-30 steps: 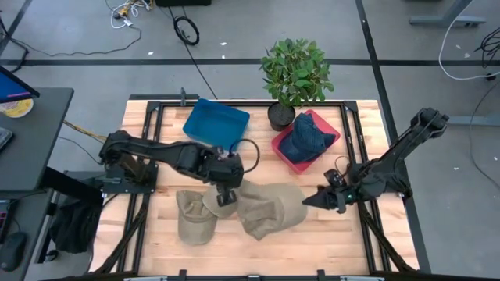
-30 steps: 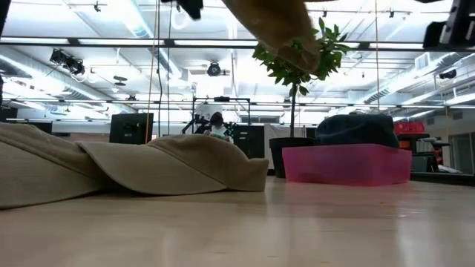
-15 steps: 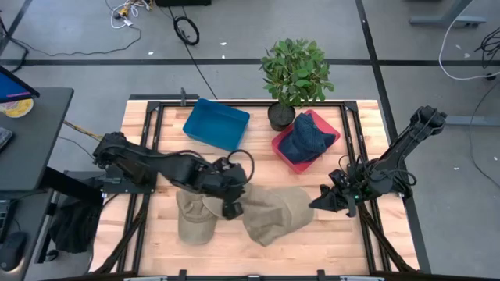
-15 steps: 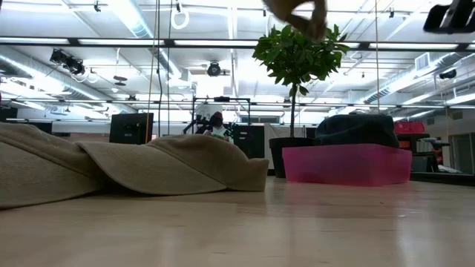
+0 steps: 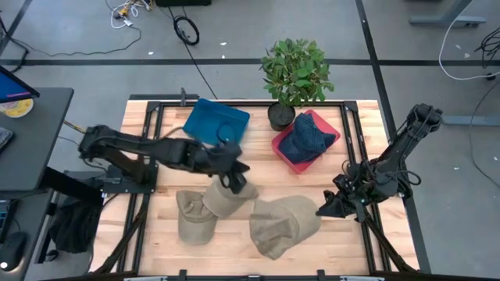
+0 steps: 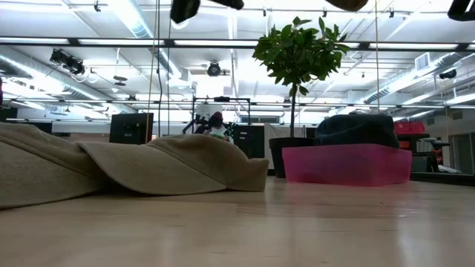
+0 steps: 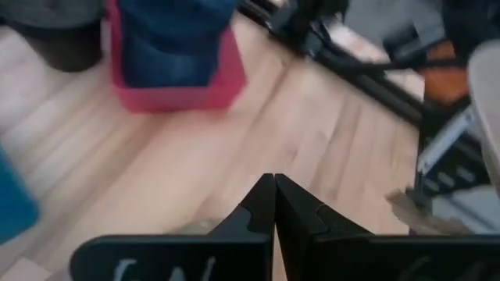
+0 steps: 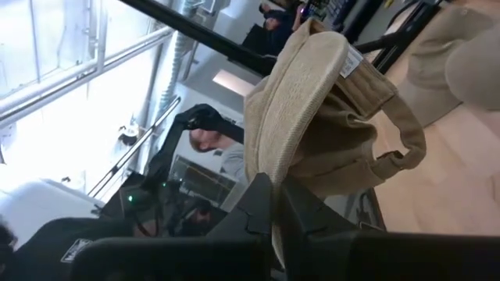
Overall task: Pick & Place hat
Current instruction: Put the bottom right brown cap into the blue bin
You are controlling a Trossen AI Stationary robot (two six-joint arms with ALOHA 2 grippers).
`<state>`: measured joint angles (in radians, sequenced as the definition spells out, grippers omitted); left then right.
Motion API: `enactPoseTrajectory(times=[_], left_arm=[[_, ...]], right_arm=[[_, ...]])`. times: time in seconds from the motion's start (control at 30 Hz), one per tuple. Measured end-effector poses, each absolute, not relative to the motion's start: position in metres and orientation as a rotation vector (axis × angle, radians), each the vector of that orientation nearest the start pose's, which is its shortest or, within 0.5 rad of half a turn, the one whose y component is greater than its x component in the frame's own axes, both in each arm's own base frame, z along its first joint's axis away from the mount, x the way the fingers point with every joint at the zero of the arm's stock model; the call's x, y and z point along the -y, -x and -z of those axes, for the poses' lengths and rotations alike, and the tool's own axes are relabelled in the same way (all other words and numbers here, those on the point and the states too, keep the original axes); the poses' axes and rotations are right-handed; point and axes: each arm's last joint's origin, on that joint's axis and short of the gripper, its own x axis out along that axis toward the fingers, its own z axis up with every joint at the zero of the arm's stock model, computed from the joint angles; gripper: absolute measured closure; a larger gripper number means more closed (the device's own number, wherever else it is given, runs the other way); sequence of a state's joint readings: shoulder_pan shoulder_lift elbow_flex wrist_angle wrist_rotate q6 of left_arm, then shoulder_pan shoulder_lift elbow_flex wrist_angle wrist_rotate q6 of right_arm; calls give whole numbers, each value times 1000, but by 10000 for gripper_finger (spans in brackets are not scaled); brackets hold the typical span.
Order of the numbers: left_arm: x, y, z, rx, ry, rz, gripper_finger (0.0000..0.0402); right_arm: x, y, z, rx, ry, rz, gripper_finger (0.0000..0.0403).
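One dark hat (image 5: 306,138) sits in pink bin (image 5: 283,152) upper right; right gripper (image 5: 326,208) clamps tan hat (image 5: 283,223) lower centre, left gripper (image 5: 238,182) closed empty, two tan hats (image 5: 205,211) left.

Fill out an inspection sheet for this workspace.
Surface: wooden table, black frame.
Job's things: tan hat held by right gripper; two more tan hats lying at front left; dark blue hat in red bin.
Clutter: empty blue bin, potted plant.
Grippers: left gripper shut and empty over the table; right shut on hat.
Cables: on floor behind table.
Surroundings: desk at left.
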<state>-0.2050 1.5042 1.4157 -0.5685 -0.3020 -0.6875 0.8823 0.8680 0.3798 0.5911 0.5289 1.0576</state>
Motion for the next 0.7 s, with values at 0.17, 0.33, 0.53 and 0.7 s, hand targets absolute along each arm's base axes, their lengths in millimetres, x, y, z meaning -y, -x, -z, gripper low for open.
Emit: enactPoseTrajectory(times=[0.17,0.33,0.53,0.7], left_arm=[[44,-295,-347,-385,602,-295,398],[40,-271,-323,-156,803,-204,398],[45,-253,-303,129,1042,27,396],[53,-244,-304,262,1107,150,383]], right_arm=[[-133,-130,-255,-71,-1099,-330,402],[-129,-131,-258,10,-1070,-250,402],[-121,-136,-262,105,-1055,-136,402],[-113,-140,-267,180,-1061,-108,402]])
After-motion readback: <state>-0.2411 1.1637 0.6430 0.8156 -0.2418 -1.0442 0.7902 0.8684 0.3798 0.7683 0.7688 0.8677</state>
